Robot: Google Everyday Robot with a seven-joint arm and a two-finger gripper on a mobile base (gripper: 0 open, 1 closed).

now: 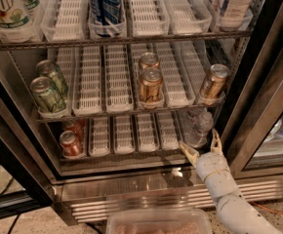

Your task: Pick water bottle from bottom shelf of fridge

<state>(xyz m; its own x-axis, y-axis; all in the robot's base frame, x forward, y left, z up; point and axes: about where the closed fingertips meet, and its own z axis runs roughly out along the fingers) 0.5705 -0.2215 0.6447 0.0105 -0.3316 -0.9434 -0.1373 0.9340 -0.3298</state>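
Observation:
The fridge (258,82) stands open with several racks. On the bottom shelf (131,152), white slotted lane trays run front to back. A clear ribbed water bottle (200,128) with a white cap stands at the shelf's right end, a second like it just behind. My gripper (202,144) is open just in front of and below the front bottle, one finger (189,152) to its left and one (215,140) to its right. It holds nothing.
Two red cans (72,141) stand at the bottom shelf's left end. Gold cans (150,84) and green cans (48,94) stand on the rack above. The black door frame (263,67) is close on the right. A clear plastic tub (158,222) sits low in front.

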